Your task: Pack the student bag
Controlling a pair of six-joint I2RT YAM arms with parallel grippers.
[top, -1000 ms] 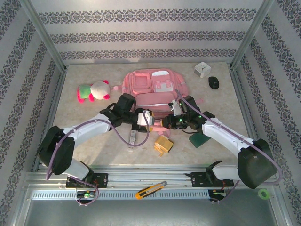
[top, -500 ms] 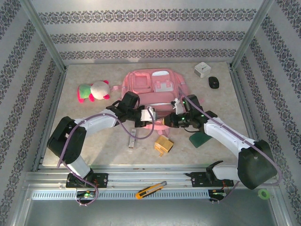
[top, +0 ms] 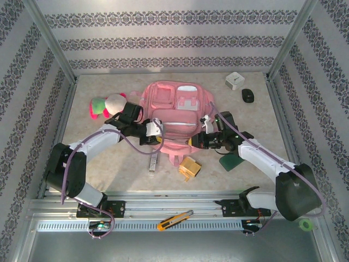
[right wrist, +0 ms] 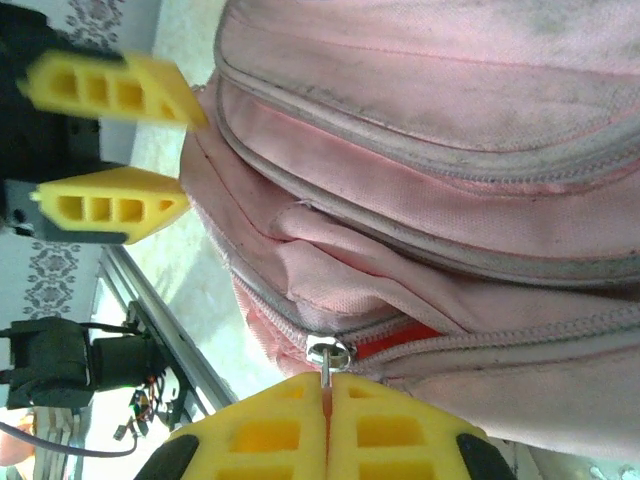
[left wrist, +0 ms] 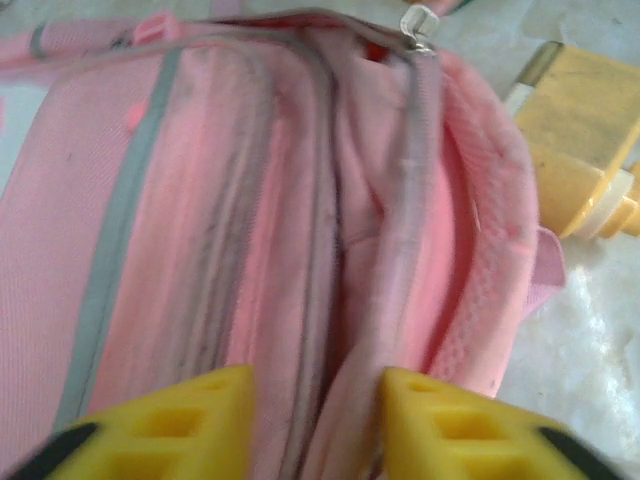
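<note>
**Pink student bag (top: 175, 106) pinched at its zip by right gripper (right wrist: 328, 388)**

Right gripper: my yellow fingers (right wrist: 290, 398) are pressed flat together on the thin metal tab of the zip pull (right wrist: 331, 352). Its silver ring sits just clear of the tips. The pull is on a grey zip line along the bag's near side, and a strip of red shows in the gap just beside it.

Left gripper (left wrist: 318, 385): the jaws stand partly apart with nothing clamped. A raised fold of pink fabric and grey zip tape runs up between the two fingers. I cannot tell whether either pad presses on it. From the right wrist these fingers show side-on, their tips at the bag's edge.

Bag position: it lies flat on the table (top: 98, 164), pockets up, directly ahead of both grippers. In the overhead view they meet its near edge from left and right.

Surroundings: a yellow block (top: 190, 167) lies near the bag's near edge. A plush toy (top: 106, 105) rests to the bag's left, beside my left arm.
</note>
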